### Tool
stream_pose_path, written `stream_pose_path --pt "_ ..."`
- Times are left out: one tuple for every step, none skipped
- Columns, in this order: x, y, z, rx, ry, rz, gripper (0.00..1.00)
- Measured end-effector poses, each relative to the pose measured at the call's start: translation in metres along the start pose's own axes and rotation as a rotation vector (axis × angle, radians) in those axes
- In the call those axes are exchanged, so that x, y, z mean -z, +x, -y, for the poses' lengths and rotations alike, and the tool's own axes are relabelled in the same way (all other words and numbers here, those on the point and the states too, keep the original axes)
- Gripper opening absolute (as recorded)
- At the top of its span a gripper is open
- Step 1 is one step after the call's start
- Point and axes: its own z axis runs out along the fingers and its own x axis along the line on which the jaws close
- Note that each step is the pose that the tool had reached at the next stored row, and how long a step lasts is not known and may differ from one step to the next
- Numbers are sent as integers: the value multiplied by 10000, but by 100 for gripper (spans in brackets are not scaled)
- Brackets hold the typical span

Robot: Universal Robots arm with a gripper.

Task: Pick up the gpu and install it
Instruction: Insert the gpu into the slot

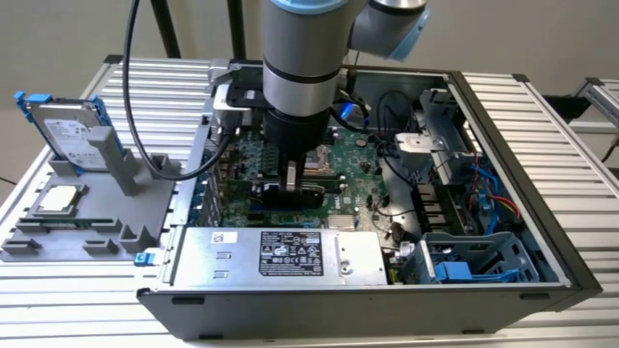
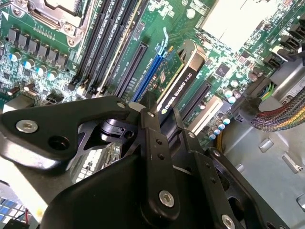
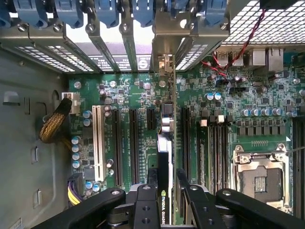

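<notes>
Black gripper (image 3: pixel 164 188) pinches the flat black-shrouded green gpu (image 2: pixel 178 81) edge-up over the green motherboard (image 3: pixel 209 119) inside the open grey computer case (image 1: pixel 541 181).

In the exterior view, the arm (image 1: pixel 301 65) is cut off by the picture's top edge, and it covers part of the green board (image 1: pixel 363 163) inside the computer case (image 1: pixel 541 217). The gripper (image 1: pixel 290 190) hides the middle of the gpu (image 1: pixel 314 194) there, so whether the card sits in a slot cannot be told.

In the second wrist view, the black fingers (image 2: pixel 152 143) cover the near end of the gpu (image 2: pixel 183 76).

In the first wrist view, the gpu (image 3: pixel 163 162) shows edge-on, and its near end runs off the picture's edge between the fingers (image 3: pixel 183 179). The CPU socket (image 3: pixel 262 179) is not cut off.
</notes>
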Motion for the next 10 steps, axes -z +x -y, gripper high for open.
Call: stream_pose_path --pt "-3 0 -1 0 -1 -1 0" --pt "-3 0 -1 -1 -1 -1 0" --pt "-4 0 -1 -1 0 -1 0" --pt "-5 0 0 0 1 1 0" --pt "-6 0 0 -1 2 2 0" --pt "-6 0 0 0 1 2 0" --pt "-6 0 0 0 2 2 0" --pt "-6 0 0 0 1 2 0" --pt "-6 0 0 0 2 2 0" --pt "-6 0 0 0 2 2 0"
